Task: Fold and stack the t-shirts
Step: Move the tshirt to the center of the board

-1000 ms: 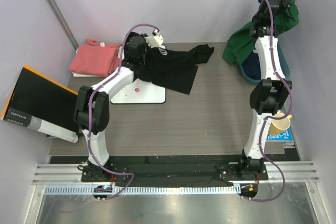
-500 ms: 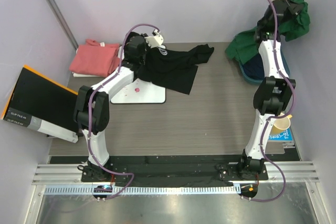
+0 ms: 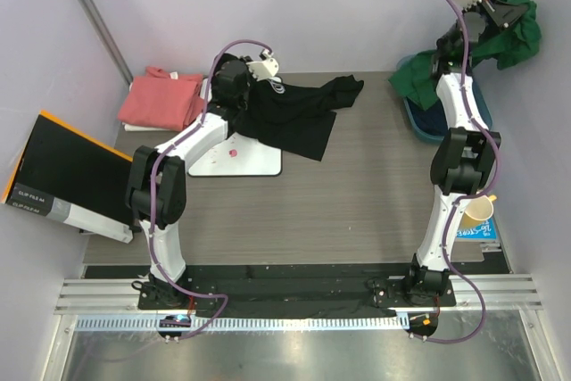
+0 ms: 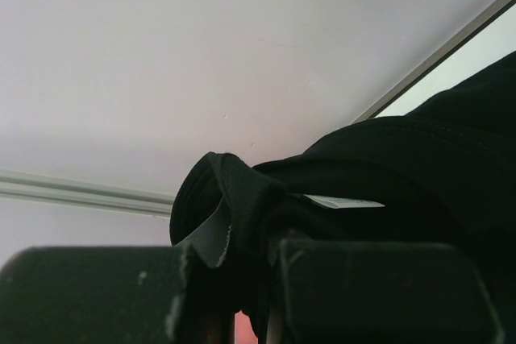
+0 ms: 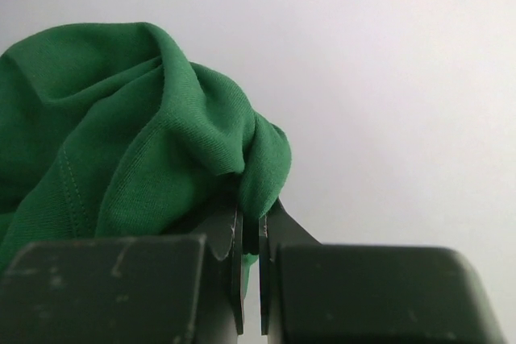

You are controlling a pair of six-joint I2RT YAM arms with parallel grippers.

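Since the earlier frame the right end effector [image 3: 498,9] has swung higher and farther toward the back right corner, taking the green garment [image 3: 520,31] with it, while the left arm and its cloth have stayed put. In the right wrist view the two fingers stand almost together, with only a thin slit between them, pinching a fold of the green knit. The rest of that cloth bunches up to the left and runs off the frame edge, so its shape cannot be read. From above, its lower part trails down behind the arm to the blue basket [image 3: 426,122] at the right edge of the surface [image 3: 357,194]; it drapes over the rim to the left of the arm. The left end effector [image 4: 242,283] is likewise nearly closed, clamped on a gathered edge of the black t-shirt [image 3: 299,113]. Its fingertips are buried in dark fabric, and a small white tag [image 4: 343,201] shows just beyond them. That shirt hangs from the grip and spreads over the back of the surface, one part lying across the white board [image 3: 254,163]; its print is not visible. A small pink mark on the board is too small to make out. The salmon-pink t-shirt [image 3: 161,100] lies folded at the back left corner, right beside the black one. The black box with orange edge [image 3: 62,171] tilts off the left side, and a yellow cup [image 3: 479,211] sits near the right arm, partly covered by it.
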